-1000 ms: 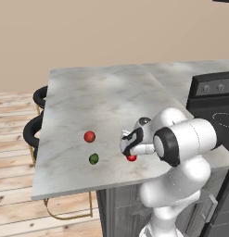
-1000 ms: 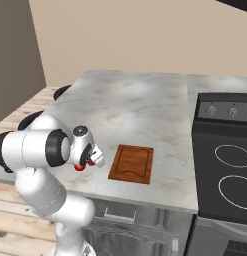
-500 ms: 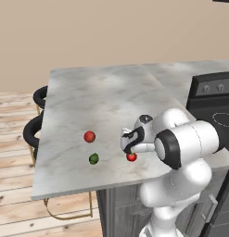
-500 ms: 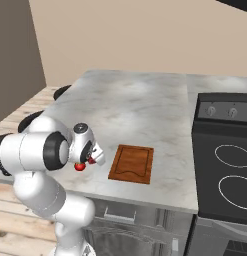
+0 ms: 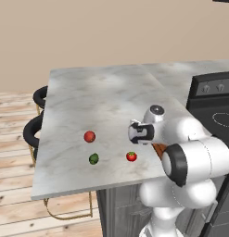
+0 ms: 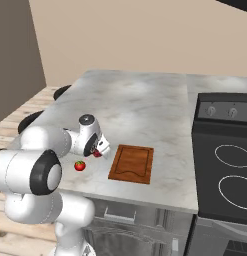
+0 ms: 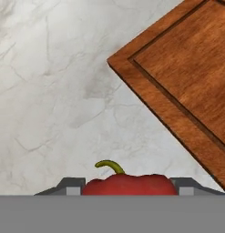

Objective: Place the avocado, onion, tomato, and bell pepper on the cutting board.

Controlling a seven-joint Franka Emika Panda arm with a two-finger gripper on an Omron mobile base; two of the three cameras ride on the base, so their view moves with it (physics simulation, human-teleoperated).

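Cataloguing from the operator's seat, largest item first, all places given from the cutting board.

Counter (image 5: pixel 102 97): grey-white marble slab that I see carrying the cutting board and the loose produce.

Stove (image 6: pixel 226 165): black cooktop with two ring burners, beyond the board's far side from the arm, well apart from it.

Cutting board (image 6: pixel 132 163): reddish-brown wooden rectangle with a groove inside its edge, lying flat near the counter's front edge. I see nothing resting on it. In the hand view one corner of it (image 7: pixel 177 86) fills the upper right.

Gripper (image 6: pixel 97 151): just beside the board's edge on the arm's side, held above the marble. Its fingers are clamped on a red bell pepper (image 7: pixel 130 183) with a curled green stem; in the hand view the pepper sits between the two tips, short of the board's corner. From the right base view I read the pepper as a dark red patch under the hand.

Tomato (image 5: pixel 131 156): small, red, green cap, on the marble near the board, on the arm's side.

Red ball (image 5: pixel 89 136): further from the board than the tomato; I cannot tell which produce it is.

Avocado (image 5: pixel 93 159): small, dark green, near the red ball, well apart from the board.
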